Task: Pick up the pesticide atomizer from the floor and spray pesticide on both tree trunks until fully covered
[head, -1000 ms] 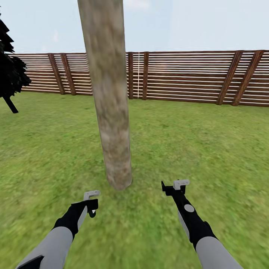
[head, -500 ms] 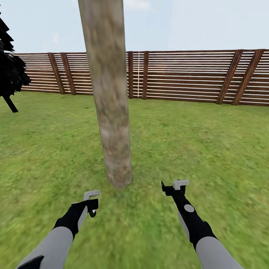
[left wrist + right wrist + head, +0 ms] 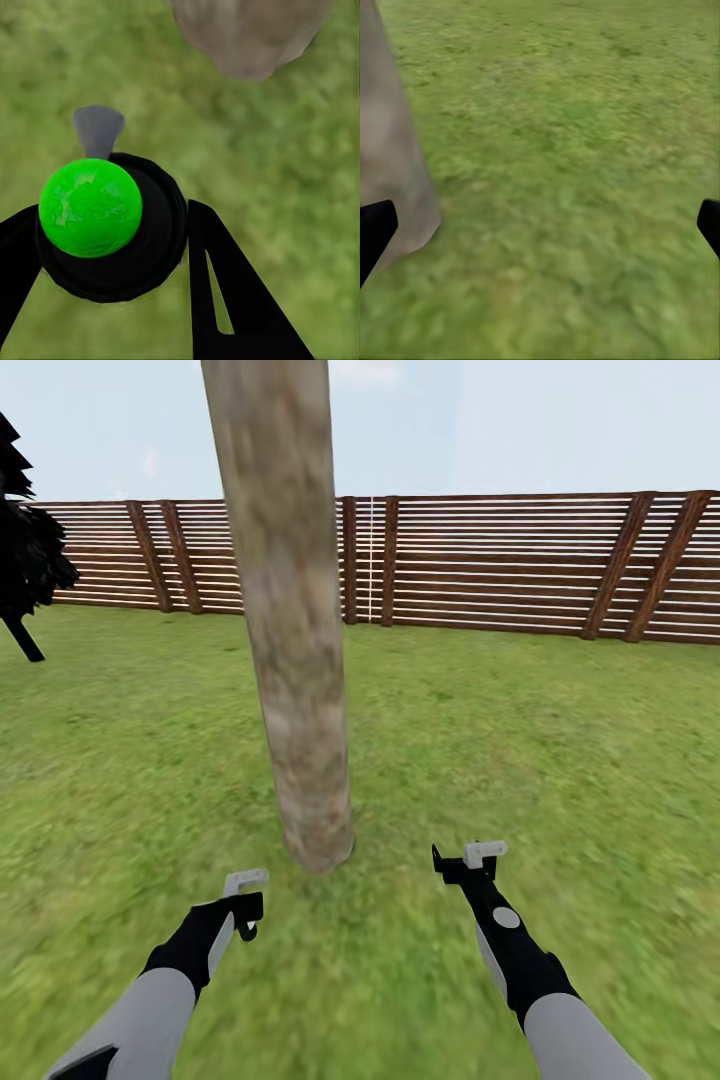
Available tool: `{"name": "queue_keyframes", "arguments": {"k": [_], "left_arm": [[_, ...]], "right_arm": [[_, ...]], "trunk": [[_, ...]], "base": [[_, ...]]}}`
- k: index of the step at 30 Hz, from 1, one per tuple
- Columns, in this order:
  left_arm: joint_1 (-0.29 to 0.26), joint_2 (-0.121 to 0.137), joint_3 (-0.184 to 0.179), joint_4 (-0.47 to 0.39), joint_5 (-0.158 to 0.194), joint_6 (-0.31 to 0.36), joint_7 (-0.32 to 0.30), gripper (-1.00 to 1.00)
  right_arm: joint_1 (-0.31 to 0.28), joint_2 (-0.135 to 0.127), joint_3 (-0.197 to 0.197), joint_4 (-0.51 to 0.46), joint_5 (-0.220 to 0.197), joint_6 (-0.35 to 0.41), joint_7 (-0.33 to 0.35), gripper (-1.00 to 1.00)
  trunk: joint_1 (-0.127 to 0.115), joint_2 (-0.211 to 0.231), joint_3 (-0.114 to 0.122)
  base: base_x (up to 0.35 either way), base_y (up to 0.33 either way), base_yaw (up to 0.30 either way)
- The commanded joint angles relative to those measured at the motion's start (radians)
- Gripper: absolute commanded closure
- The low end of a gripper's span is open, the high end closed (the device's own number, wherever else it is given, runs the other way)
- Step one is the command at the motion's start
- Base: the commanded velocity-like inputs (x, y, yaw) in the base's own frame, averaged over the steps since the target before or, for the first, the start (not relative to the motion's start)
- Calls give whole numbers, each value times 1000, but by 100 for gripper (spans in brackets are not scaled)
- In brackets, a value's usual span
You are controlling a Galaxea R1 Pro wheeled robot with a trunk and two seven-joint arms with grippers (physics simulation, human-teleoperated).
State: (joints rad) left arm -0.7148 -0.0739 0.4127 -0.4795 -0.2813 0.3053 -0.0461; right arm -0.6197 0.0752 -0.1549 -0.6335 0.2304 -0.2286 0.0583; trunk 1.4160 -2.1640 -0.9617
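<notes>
One tree trunk (image 3: pixel 296 660), thick, mottled grey-brown and slightly leaning, rises from the lawn just ahead of me, between my two arms. The pesticide atomizer (image 3: pixel 90 208), dark and round with a bright green dot and a grey nozzle, sits between the black fingers of my left gripper (image 3: pixel 112 251), which is shut on it. The trunk's base (image 3: pixel 247 34) lies just beyond the nozzle. In the head view the left gripper (image 3: pixel 243 905) hangs low, left of the trunk's foot. My right gripper (image 3: pixel 468 863) is open over bare grass, with the trunk (image 3: pixel 390 172) close beside it.
A brown slatted fence (image 3: pixel 500 565) closes the lawn (image 3: pixel 520 740) at the back. A dark tree (image 3: pixel 25 555) stands at the far left. Open grass spreads right of the trunk and around both arms.
The whole head view has shifted a little, so the trunk looks slightly nearer and lower. Both arms keep the same pose.
</notes>
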Motion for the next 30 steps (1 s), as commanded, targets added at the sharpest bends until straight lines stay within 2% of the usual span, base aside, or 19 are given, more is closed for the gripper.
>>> {"name": "queue_keyframes", "arguments": {"k": [1, 13, 19, 23, 30], "left_arm": [[0, 0, 0, 1, 0, 0, 0, 100], [1, 2, 0, 13, -1, 0, 1, 100], [9, 2, 0, 58, -2, -1, -1, 100], [9, 2, 0, 50, 0, -1, -2, 100], [9, 0, 2, 48, 2, -7, 0, 100]], "right_arm": [[0, 0, 0, 0, 0, 0, 0, -100], [0, 0, 0, 2, 1, 0, 0, -100], [0, 0, 0, 2, 1, 0, 0, -100], [0, 0, 0, 3, 1, 0, 0, -100], [0, 1, 0, 4, 1, 0, 1, -100]], "trunk": [[0, 0, 0], [0, 0, 0], [0, 0, 0], [0, 0, 0], [27, -49, -22]], "base": [[330, 0, 0], [302, 75, 0], [17, 6, 0], [0, 0, 0], [0, 0, -1]]}}
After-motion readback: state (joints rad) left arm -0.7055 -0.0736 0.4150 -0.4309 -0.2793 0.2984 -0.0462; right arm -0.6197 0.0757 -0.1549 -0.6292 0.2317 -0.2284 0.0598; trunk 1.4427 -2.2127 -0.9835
